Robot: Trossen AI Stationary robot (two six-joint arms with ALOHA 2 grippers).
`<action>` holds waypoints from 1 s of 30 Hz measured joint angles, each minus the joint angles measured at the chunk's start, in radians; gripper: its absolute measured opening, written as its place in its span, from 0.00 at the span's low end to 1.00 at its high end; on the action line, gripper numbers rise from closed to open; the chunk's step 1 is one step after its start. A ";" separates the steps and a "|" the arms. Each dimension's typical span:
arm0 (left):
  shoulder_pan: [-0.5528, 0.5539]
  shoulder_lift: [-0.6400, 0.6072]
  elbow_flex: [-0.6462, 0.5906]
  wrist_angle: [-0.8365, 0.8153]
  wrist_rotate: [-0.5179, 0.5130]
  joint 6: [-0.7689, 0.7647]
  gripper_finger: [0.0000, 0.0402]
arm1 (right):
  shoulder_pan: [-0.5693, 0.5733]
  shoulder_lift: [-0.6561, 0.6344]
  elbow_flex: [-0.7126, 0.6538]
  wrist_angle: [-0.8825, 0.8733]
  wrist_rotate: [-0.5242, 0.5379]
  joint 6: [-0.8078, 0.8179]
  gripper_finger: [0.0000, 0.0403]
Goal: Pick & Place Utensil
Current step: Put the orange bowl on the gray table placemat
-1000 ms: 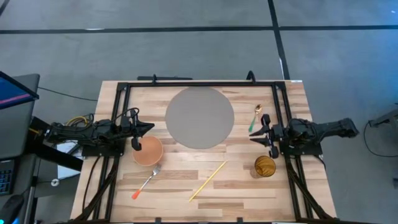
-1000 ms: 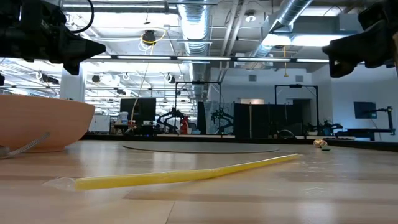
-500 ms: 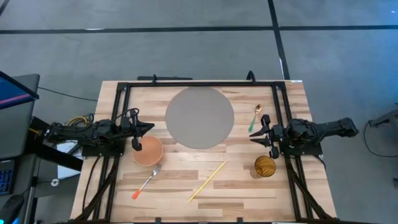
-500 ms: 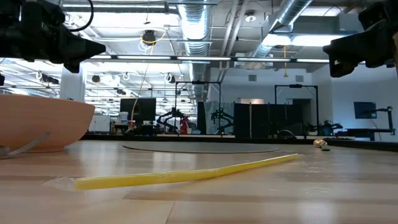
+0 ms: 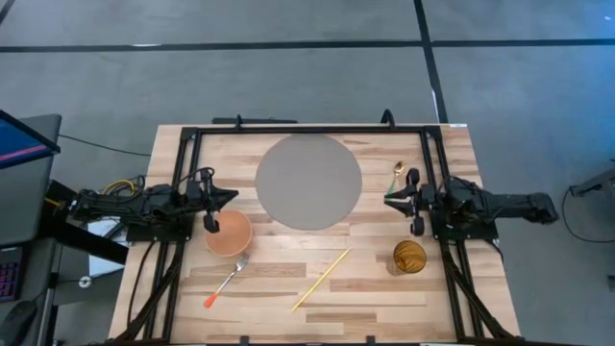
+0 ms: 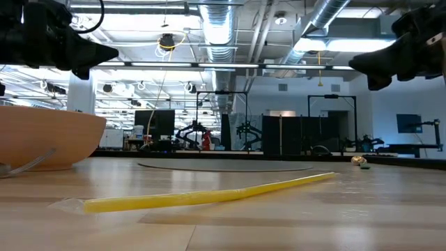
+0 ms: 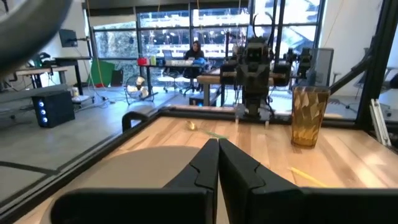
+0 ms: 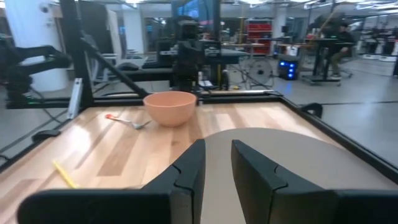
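From above, the left gripper [image 5: 231, 196] hung at the table's left side beside the bowl [image 5: 228, 233]; the right gripper [image 5: 389, 199] hung just beside the spoon [image 5: 395, 180], at the mat's [image 5: 308, 180] right edge. A fork [image 5: 227, 281], straw [image 5: 322, 279] and amber cup [image 5: 409, 257] lay nearer the front edge. At table level, the straw [image 6: 202, 195] lay across the wood, with the spoon [image 6: 361, 162] far right. Left wrist view: fingers [image 7: 205, 163] pressed together, holding nothing. Right wrist view: fingers [image 8: 190, 163] slightly parted, empty, facing the bowl [image 8: 170, 107] and fork [image 8: 127, 121].
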State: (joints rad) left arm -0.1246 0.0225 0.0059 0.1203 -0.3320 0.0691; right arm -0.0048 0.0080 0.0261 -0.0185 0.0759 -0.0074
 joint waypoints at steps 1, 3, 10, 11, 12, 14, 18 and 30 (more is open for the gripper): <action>0.000 0.000 0.000 0.007 0.001 -0.013 0.03 | -0.005 0.000 0.000 0.000 0.000 0.000 0.18; 0.000 0.000 0.000 0.011 0.004 -0.066 0.03 | -0.007 0.000 0.000 0.000 0.000 0.000 0.18; 0.000 0.000 0.000 0.016 0.019 -0.225 0.03 | -0.007 0.000 0.000 0.000 0.000 0.000 0.18; 0.000 0.000 0.000 0.018 0.020 -0.232 0.03 | -0.007 0.000 0.000 0.000 0.000 0.000 0.18; 0.000 0.000 0.000 0.021 0.020 -0.231 0.03 | -0.007 0.000 0.000 0.000 0.000 0.000 0.18; 0.000 0.000 0.000 0.039 0.022 -0.231 0.03 | -0.007 0.000 0.000 0.000 0.000 0.000 0.18; 0.000 0.006 0.037 0.060 0.058 -0.226 0.07 | -0.007 0.000 0.000 0.000 0.000 0.000 0.18; 0.001 0.505 0.456 -0.105 0.074 -0.050 0.21 | -0.032 0.000 0.000 0.000 0.004 0.005 0.18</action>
State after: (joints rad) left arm -0.1238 0.5275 0.4624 0.0155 -0.2576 0.0187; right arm -0.0368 0.0080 0.0265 -0.0185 0.0797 -0.0028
